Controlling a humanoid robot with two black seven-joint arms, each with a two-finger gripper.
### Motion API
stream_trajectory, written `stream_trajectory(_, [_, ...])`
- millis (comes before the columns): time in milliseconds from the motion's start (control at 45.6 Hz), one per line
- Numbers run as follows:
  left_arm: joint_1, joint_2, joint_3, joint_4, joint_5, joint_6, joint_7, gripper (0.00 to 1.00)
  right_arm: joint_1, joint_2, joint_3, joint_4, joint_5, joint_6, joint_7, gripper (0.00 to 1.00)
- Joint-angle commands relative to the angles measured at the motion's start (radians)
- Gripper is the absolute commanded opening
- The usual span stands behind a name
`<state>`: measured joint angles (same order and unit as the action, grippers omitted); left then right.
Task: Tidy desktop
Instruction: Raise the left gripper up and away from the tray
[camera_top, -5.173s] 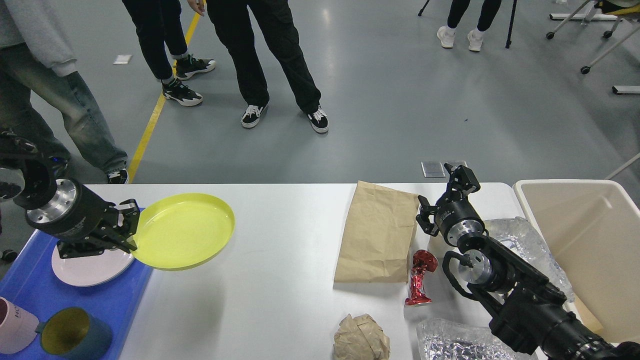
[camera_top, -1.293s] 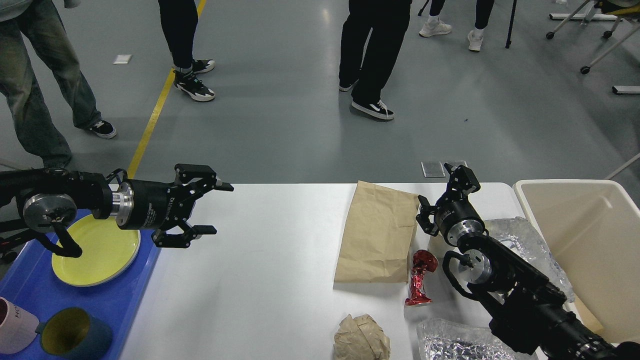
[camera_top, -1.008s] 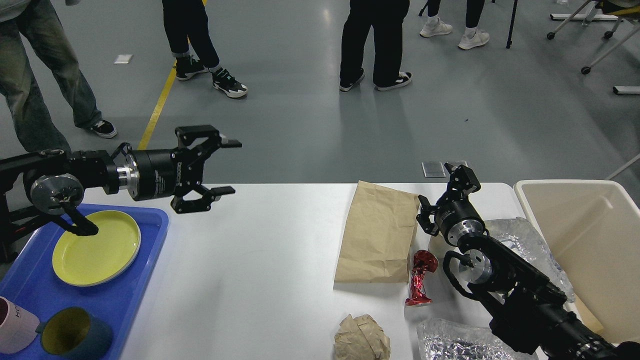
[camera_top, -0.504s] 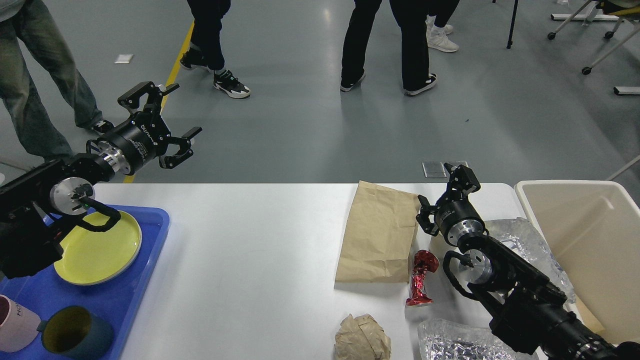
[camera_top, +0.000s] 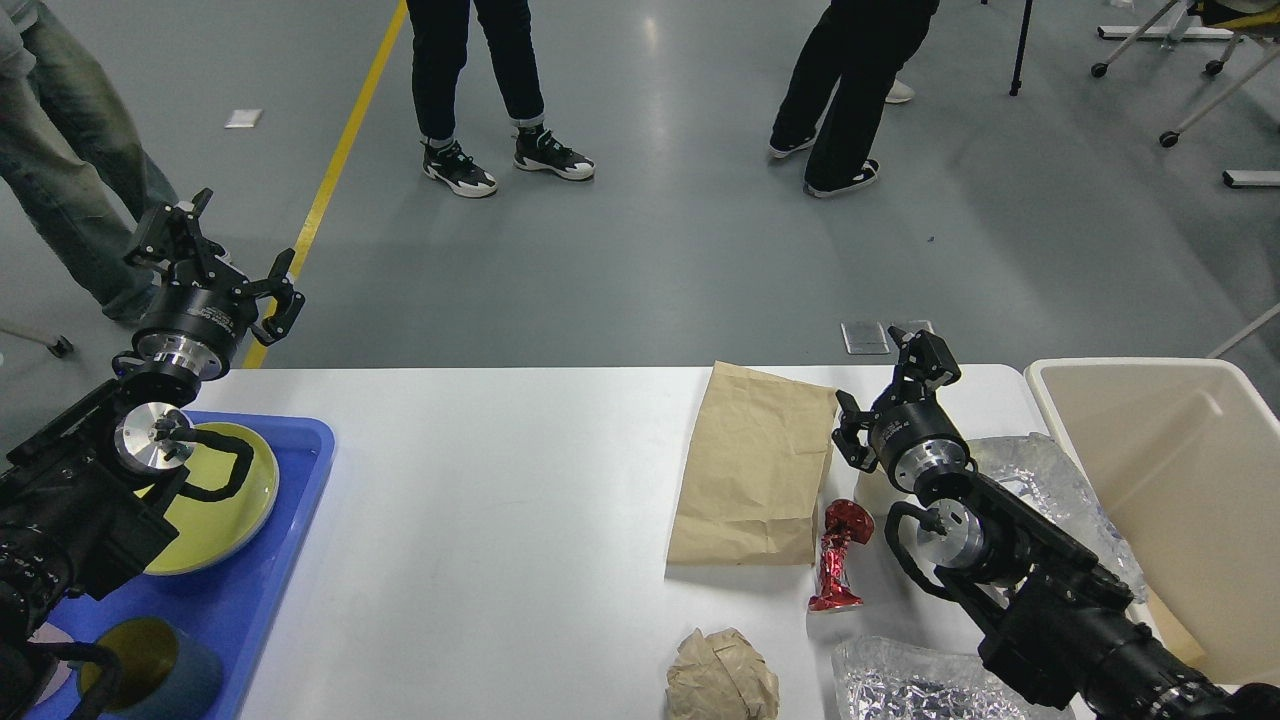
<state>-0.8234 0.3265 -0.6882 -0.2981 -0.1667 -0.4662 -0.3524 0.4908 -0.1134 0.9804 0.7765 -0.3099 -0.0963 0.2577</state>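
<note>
Bright, even overhead light leaves pale glare streaks on the grey floor (camera_top: 650, 40) and soft short shadows under items on the desktop (camera_top: 500, 560), with everything sharp throughout.

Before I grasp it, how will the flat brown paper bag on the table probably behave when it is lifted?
The brown paper bag lies flat and creased on the desktop, so it is probably light and floppy and may droop when held by one edge. Lying so flat, its edge may be hard to pinch, and it might slide on the smooth surface.
</note>
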Motion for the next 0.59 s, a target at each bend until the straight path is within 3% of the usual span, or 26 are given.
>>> stream_trajectory(0, [0.004,-0.029,-0.051,0.063,-0.007,0.009,-0.007,0.96,-0.001,0.000,0.000,0.001,0.000,0.001,0.000,1.00])
stream_trajectory(110, [0.004,-0.034,-0.065,0.181,-0.007,0.028,-0.003,0.96,-0.002,0.000,0.000,0.001,0.000,0.000,0.000,1.00])
stream_trajectory(570, [0.027,-0.046,-0.097,0.180,-0.010,-0.005,-0.007,0.96,-0.002,0.000,0.000,0.001,0.000,0.000,0.000,1.00])
